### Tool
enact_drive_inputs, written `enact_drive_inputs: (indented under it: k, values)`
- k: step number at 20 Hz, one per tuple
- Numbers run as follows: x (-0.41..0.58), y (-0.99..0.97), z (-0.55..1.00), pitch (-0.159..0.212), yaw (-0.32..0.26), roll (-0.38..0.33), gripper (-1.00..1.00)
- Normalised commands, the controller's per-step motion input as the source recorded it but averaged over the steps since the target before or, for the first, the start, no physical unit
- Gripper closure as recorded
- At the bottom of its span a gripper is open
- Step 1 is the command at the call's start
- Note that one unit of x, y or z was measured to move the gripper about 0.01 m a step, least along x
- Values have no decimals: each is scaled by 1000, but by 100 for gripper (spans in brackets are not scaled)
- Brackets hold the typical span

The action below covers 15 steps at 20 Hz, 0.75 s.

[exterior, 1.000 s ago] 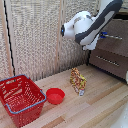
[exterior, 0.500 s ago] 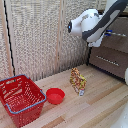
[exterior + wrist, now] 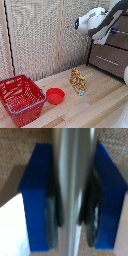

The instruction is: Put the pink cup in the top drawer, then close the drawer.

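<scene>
Wrist view: the tool (image 3: 74, 198) has its two blue-tipped fingers (image 3: 37, 193) closed on a silver bar handle (image 3: 75, 183), which runs between them and fills the gap from pad to pad.
Handle: judged to belong to the highest section (image 3: 121, 25) of the storage unit (image 3: 107, 57), since the exterior view shows the white arm (image 3: 97, 22) reaching to the dresser's upper drawer at that view's right.
Why held so: a grip on the bar fits the closing step of the task; whether the drawer stands open or pushed home cannot be told from these pictures.
Pink recepticle: not visible in either view; it may already lie inside the drawer, but nothing shown confirms that.
Tool state: clamped on the handle, fingers nearly together, with dark padding pressed against the metal on both sides.
Lower drawer: a like brown drawer front (image 3: 107, 60) with its own bar sits below, untouched.
Tabletop (image 3: 100, 107): a red bowl (image 3: 55, 95) sits just beside a red wire basket (image 3: 20, 100) at the exterior view's left; a small yellow-and-red packet (image 3: 77, 81) stands near the middle, well apart from the arm.
</scene>
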Motion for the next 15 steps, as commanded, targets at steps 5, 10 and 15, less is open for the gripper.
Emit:
enact_drive_inputs:
  k: [5,10,15]
  values:
    - [31,43,11,-27,-17,-3,-100]
    - [252,217,-22,0,-79,-3,-100]
    - [323,526,-181,10,-114,-7,-100]
